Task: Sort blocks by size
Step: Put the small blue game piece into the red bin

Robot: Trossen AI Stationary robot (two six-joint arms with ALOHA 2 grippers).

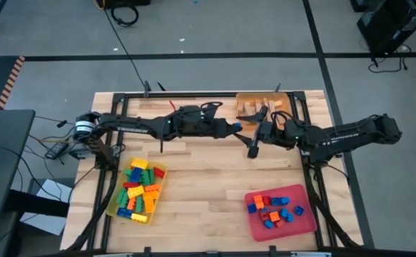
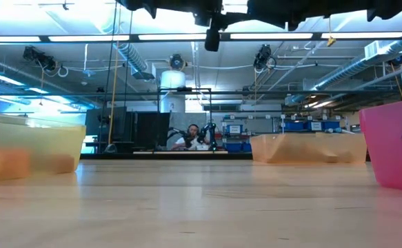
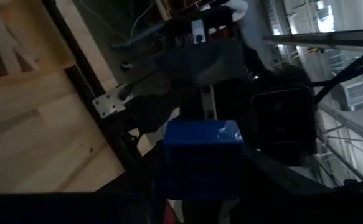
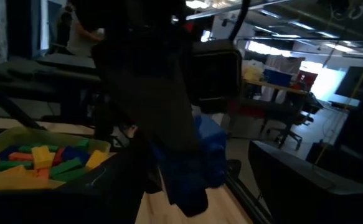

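Left gripper (image 1: 237, 128): fingers clamped on blue block (image 3: 201, 158), held above table centre. Right gripper (image 1: 254, 140): jaws spread, just beside that block, holding nothing.

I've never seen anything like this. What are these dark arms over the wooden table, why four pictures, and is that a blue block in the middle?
Two robot arms work at a wooden table. One picture looks down from above, one looks level across the tabletop, and two come from cameras on the arms' wrists. On the table lie a yellow tray of large mixed-colour plastic bricks, a red tray of small blue and orange bricks, and an orange tray of tan wooden pieces. The left gripper holds a blue plastic block in mid-air; the right gripper is close beside it, fingers apart.
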